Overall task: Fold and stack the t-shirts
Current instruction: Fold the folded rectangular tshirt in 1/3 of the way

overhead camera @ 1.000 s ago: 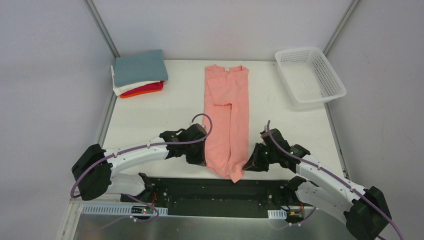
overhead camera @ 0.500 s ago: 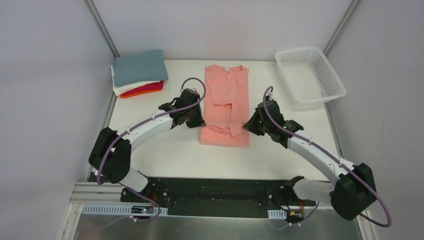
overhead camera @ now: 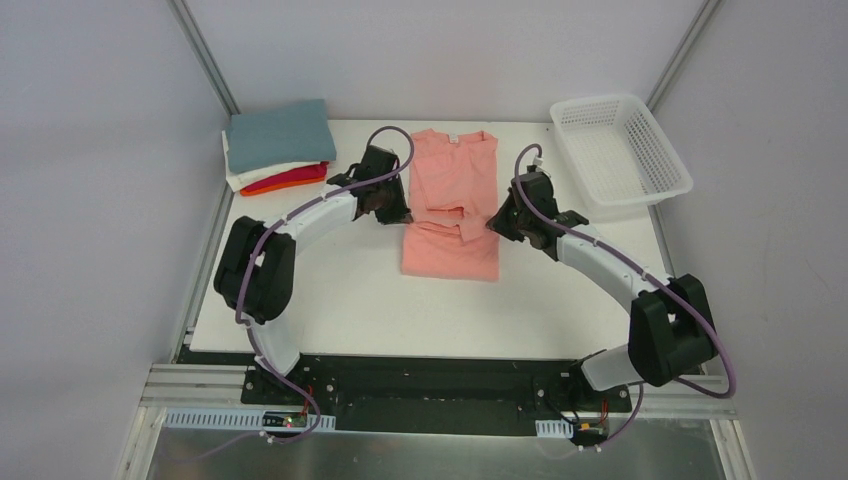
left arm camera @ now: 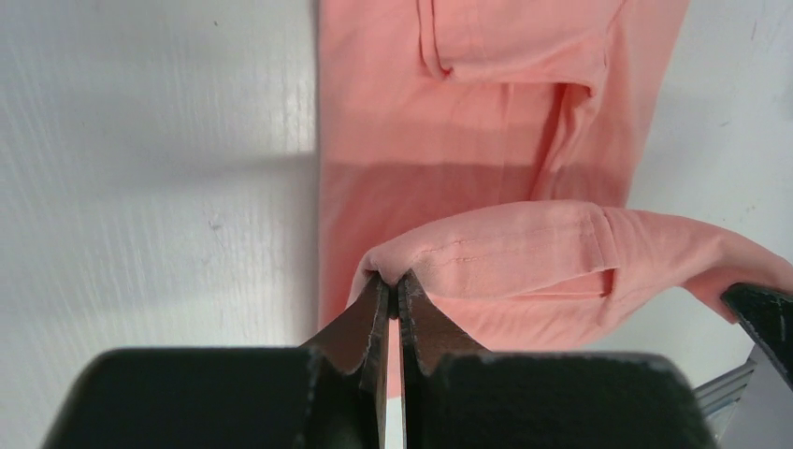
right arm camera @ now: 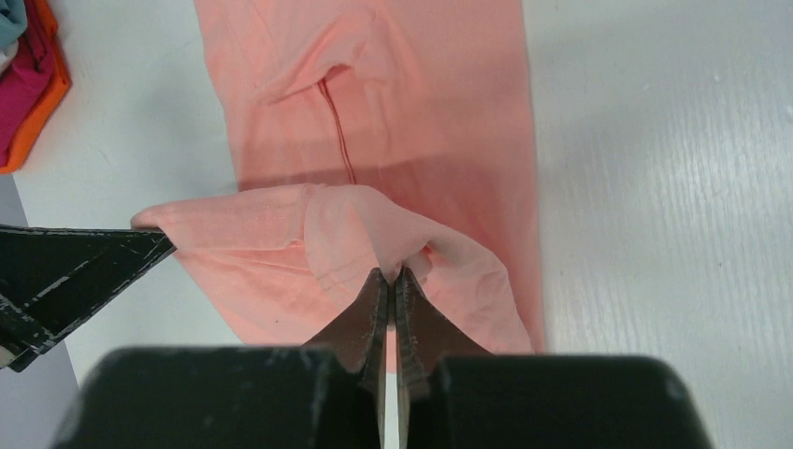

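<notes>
The salmon-pink t-shirt (overhead camera: 455, 190) lies lengthwise on the white table, its near half doubled back over itself. My left gripper (overhead camera: 398, 212) is shut on the hem's left corner (left arm camera: 393, 267). My right gripper (overhead camera: 492, 225) is shut on the hem's right corner (right arm camera: 393, 257). Both hold the hem raised above the shirt's middle. A stack of folded t-shirts (overhead camera: 277, 147), grey-blue on top, then white, red and orange, sits at the back left; its red and orange edges show in the right wrist view (right arm camera: 28, 75).
A white plastic lattice basket (overhead camera: 618, 152) stands at the back right of the table (overhead camera: 320, 290). Grey walls close in the left, right and back.
Both grippers have carried the shirt's bottom hem from the table's near edge away toward the collar, folding the shirt's lower half over itself. Both arms are now stretched out far.
</notes>
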### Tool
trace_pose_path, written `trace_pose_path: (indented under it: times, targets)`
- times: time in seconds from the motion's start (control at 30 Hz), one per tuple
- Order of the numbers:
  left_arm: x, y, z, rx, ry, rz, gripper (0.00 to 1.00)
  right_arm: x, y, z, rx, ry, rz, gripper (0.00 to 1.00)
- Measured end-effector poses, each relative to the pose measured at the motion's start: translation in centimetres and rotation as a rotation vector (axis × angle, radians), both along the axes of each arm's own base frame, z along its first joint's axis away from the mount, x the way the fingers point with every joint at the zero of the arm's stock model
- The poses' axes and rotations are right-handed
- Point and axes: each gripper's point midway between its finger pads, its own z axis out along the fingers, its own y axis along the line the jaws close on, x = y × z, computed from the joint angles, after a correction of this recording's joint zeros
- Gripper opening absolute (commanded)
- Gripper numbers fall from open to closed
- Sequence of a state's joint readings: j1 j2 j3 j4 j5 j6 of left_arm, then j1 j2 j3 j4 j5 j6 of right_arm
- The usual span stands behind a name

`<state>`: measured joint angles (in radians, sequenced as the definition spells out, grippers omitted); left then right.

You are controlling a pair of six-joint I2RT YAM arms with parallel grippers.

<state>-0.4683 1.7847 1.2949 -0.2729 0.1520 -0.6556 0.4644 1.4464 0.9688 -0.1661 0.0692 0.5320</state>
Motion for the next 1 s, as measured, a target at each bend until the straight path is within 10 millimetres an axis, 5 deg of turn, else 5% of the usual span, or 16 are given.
trace_pose_path:
  times: [0.3, 0.43, 0.5, 0.57, 0.73, 0.87, 1.0]
  targets:
    - [2.6, 0.2, -1.9, -0.011, 0.038, -0.009, 0.0, 2.9, 0.1, -2.9, 0.053, 0.06, 0.003, 0.0]
    - [3.3, 0.1, -3.1, -0.02, 0.061, -0.02, 0.1, 3.4, -0.1, -4.2, 0.06, 0.094, -0.003, 0.04]
    - [3.5, 0.1, -3.9, -0.023, 0.08, -0.025, 0.25, 3.9, -0.2, -4.6, 0.067, 0.103, -0.007, 0.09]
    - [3.8, 0.3, -4.5, -0.025, 0.091, -0.027, 0.42, 4.5, -0.1, -4.7, 0.08, 0.108, -0.008, 0.22]
    - [4.5, 0.5, -4.2, -0.033, 0.082, -0.041, 0.97, 5.6, -0.2, -4.3, 0.106, 0.107, -0.014, 0.79]
    - [4.9, 0.6, -2.9, -0.043, 0.049, -0.042, 0.99, 5.6, -0.3, -3.6, 0.112, 0.09, -0.007, 0.99]
    - [3.3, 1.4, -0.7, -0.048, 0.014, -0.036, 0.99, 4.2, -0.5, -1.4, 0.129, 0.044, 0.011, 1.0]
